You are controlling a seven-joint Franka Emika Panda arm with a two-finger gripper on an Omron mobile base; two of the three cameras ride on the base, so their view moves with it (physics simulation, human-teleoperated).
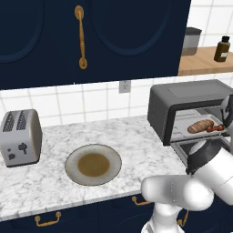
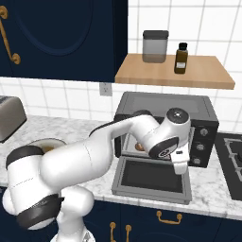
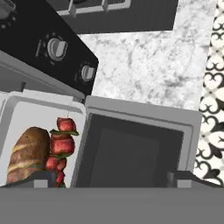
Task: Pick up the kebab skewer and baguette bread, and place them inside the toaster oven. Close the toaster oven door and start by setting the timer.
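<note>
The toaster oven (image 1: 182, 107) contains the baguette bread (image 1: 199, 126) and the kebab skewer (image 1: 215, 128), lying side by side on its tray. The toaster oven door (image 2: 151, 178) is folded down flat onto the marble counter (image 1: 54, 182). The gripper (image 3: 111, 178) hovers over the door, fingers fully spread, gripping nothing.

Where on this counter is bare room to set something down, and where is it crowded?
Free: marble between the toaster and the plate, and between the plate and the toaster oven. Crowded: the oven tray, holding the baguette bread and kebab skewer.
</note>
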